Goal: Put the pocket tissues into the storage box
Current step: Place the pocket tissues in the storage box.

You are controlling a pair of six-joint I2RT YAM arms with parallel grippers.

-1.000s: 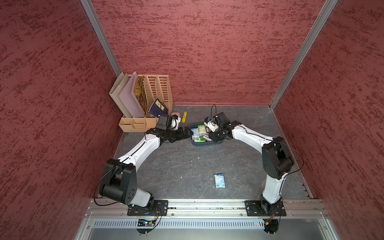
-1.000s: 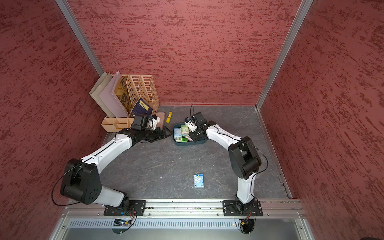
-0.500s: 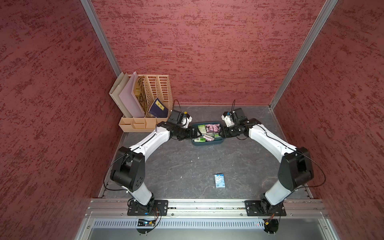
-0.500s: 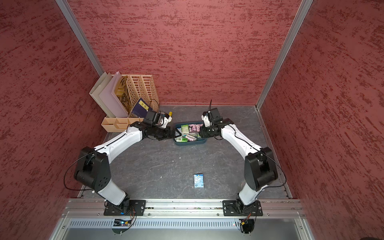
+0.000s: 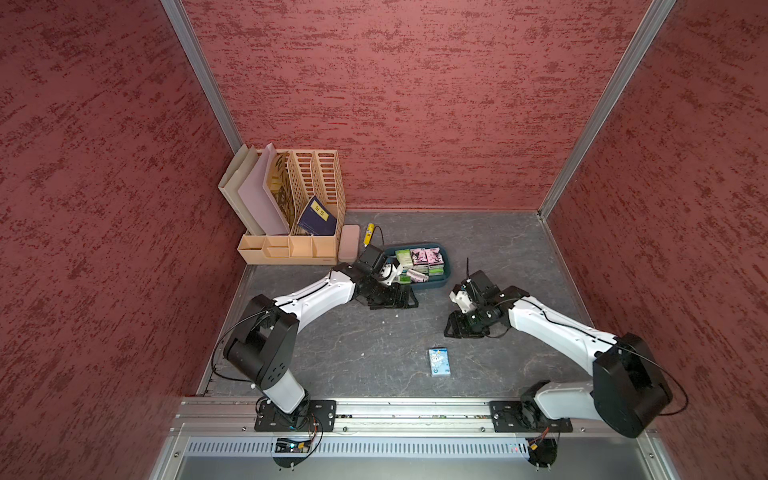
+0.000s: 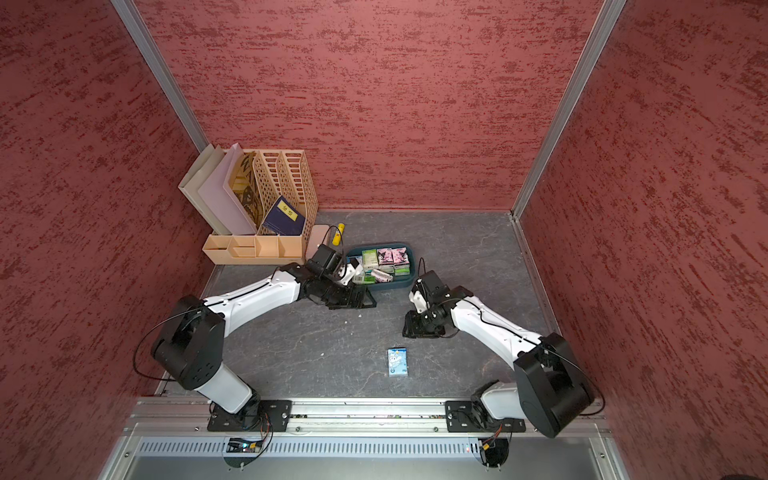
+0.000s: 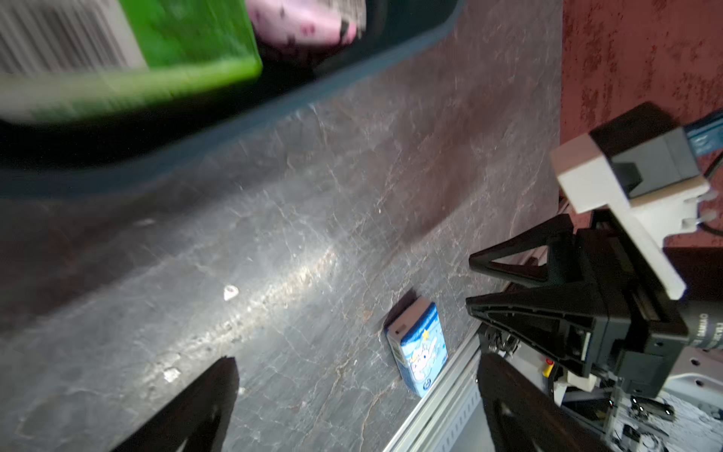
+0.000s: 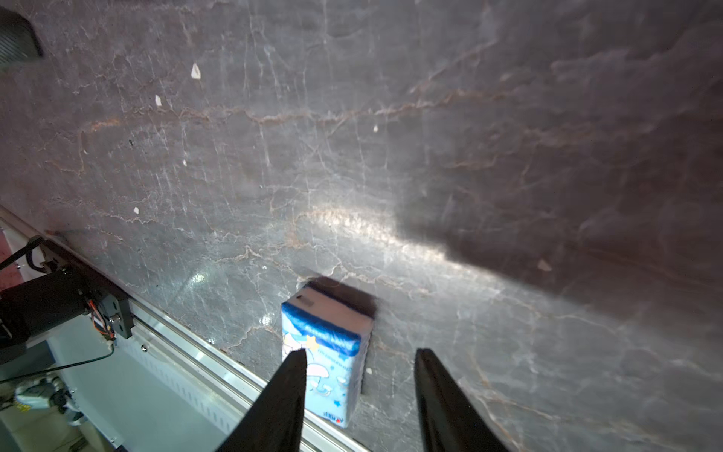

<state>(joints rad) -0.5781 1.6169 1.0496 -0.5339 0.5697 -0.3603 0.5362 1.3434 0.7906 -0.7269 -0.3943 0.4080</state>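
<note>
The dark teal storage box (image 5: 432, 286) (image 6: 395, 284) sits at the back of the floor and holds several pocket tissues (image 5: 419, 257) (image 6: 384, 257), green and pink. One blue pack (image 5: 439, 361) (image 6: 397, 361) lies alone on the floor near the front rail. My left gripper (image 5: 411, 299) (image 7: 356, 368) hangs open and empty beside the box's front left corner. My right gripper (image 5: 451, 330) (image 8: 360, 354) is open above the floor, a little behind the blue pack (image 8: 324, 344) and apart from it.
A beige slotted desk organiser (image 5: 291, 208) with folders stands in the back left corner. Beside it lie a flat pink case (image 5: 349, 243) and a yellow tube (image 5: 368, 234). Red walls close three sides. A metal rail (image 5: 415, 415) runs along the front edge.
My right arm has drawn back from over the box towards the front, stopping near the lone blue pack. My left gripper has shifted from the box's left end to its front left corner.
</note>
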